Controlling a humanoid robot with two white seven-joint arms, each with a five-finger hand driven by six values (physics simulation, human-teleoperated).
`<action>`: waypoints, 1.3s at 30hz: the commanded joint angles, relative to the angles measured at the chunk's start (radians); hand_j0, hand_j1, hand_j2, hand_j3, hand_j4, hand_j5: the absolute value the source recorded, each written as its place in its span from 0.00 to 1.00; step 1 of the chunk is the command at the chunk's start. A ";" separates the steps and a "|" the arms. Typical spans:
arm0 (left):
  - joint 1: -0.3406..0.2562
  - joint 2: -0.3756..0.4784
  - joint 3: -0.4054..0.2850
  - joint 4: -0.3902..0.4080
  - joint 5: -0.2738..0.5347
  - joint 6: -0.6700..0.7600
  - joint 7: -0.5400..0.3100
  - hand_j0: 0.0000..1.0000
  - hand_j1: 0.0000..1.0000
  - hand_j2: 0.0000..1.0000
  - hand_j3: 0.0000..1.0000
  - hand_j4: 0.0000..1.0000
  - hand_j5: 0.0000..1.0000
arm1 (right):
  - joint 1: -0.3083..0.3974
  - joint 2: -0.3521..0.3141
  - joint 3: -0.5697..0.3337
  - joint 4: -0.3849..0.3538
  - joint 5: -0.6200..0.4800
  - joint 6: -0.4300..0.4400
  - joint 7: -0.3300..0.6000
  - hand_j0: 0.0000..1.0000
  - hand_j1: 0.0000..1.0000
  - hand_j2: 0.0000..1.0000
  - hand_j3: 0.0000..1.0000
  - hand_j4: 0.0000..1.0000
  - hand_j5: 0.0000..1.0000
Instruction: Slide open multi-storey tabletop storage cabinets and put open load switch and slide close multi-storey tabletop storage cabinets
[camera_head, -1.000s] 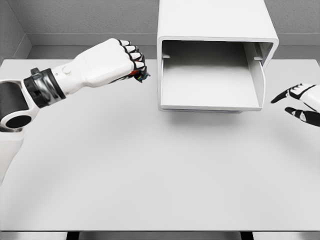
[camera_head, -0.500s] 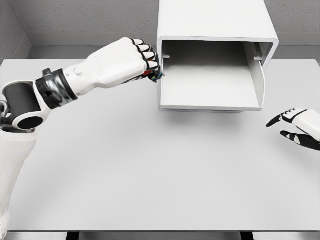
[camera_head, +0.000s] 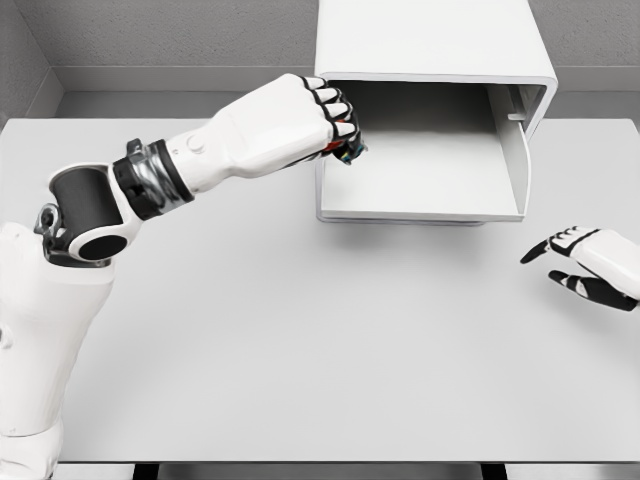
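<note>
Left hand (camera_head: 300, 120): curled into a tight fist, knuckles toward the cabinet, clamped on a small part that shows only below the fingertips.
Switch (camera_head: 346, 152): a small red and dark piece with a bit of green, peeking out under the closed fingers; most of it is hidden inside the fist. It hangs just past the left wall of the open drawer, above the drawer floor, not touching it as far as can be seen.
Left arm (camera_head: 150, 180): reaches in from the lower left, stretched across the table toward the cabinet, with a dark band at the wrist.
Drawer (camera_head: 420, 170): pulled out toward the camera, its pale floor bare, side wall visible on the right.
Cabinet (camera_head: 430, 40): a white rounded box at the far middle of the table, with the open drawer at its front.
Right hand (camera_head: 585, 265): low at the right edge, well apart from the cabinet, fingers spread and relaxed, holding nothing.
Table (camera_head: 300, 340): a flat light grey top under both arms.
</note>
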 joint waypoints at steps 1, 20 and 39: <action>0.000 -0.020 -0.026 0.002 -0.012 0.003 0.001 0.40 0.40 0.40 0.40 0.40 0.40 | -0.002 0.002 0.003 -0.010 -0.001 0.002 0.000 0.59 0.59 0.59 0.59 0.59 0.59; -0.003 -0.131 -0.072 0.018 -0.095 0.003 -0.001 0.40 0.40 0.40 0.40 0.40 0.40 | -0.017 0.058 0.019 -0.067 0.034 0.002 0.001 0.59 0.59 0.59 0.59 0.59 0.59; 0.000 -0.223 -0.110 0.079 -0.181 0.003 -0.001 0.40 0.40 0.40 0.40 0.40 0.40 | -0.017 0.070 0.019 -0.067 0.042 0.002 0.001 0.59 0.59 0.59 0.59 0.59 0.59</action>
